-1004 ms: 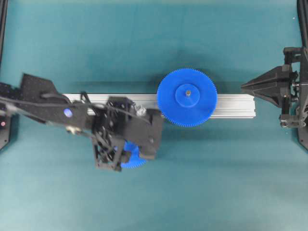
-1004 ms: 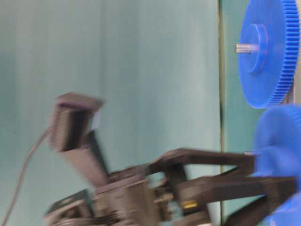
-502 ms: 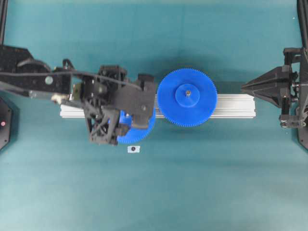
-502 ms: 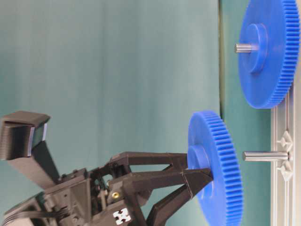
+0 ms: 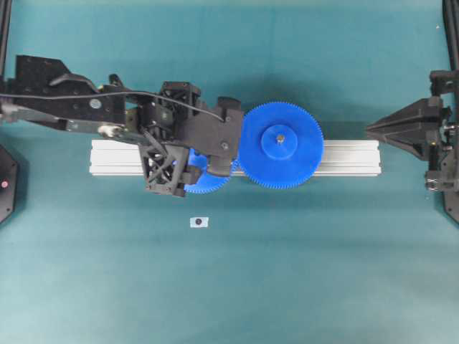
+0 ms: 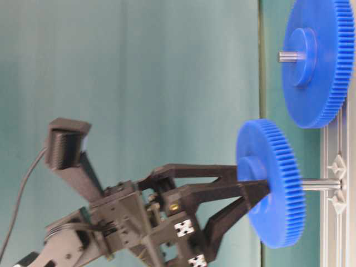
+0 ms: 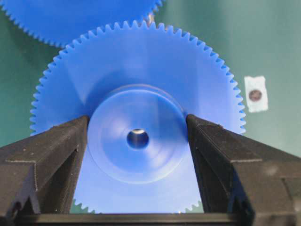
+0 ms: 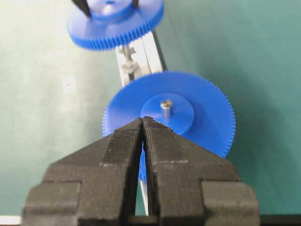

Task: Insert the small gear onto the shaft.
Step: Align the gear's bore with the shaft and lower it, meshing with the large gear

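The small gear [image 6: 270,183], its hub clamped between the left gripper's [image 7: 137,139] fingers, hangs over the shaft [image 6: 320,184] on the aluminium rail [image 5: 344,158], beside the larger gear [image 5: 280,145], while the right gripper's [image 8: 142,123] jaws sit pressed together.

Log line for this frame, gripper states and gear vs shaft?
left gripper: shut on small gear hub | gear: over shaft, unseated | right gripper: shut, empty
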Controlling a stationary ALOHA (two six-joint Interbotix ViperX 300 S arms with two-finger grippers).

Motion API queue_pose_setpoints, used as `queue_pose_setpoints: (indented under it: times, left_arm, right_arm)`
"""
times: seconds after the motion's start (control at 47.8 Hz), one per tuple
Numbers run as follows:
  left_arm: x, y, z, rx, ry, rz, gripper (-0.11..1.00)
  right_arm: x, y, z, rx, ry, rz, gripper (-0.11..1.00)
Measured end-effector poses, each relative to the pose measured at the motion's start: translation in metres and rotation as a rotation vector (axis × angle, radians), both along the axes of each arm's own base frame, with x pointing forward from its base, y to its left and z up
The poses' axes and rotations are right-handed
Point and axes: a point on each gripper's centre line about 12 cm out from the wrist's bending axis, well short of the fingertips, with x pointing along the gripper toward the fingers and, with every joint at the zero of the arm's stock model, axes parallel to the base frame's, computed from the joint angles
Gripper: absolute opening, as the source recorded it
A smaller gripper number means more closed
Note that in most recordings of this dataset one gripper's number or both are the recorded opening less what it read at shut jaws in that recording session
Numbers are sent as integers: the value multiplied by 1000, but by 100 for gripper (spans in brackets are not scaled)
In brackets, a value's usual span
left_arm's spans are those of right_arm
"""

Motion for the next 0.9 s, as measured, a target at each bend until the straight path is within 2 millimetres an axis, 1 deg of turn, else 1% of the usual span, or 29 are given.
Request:
queue_pose_setpoints:
  times: [0.23,0.648,0.899]
  left_arm:
    - [3,1,-3,2,-9,-1,71]
    - [1,2,-5,2,-1,2,71]
    - [1,7,-19,0,29,11,71]
  right_arm:
    - [-3,1,-1,2,12,1,11]
    - [-5,0,-6,3,23,-2,11]
    - [-5,0,-5,3,21,-5,11]
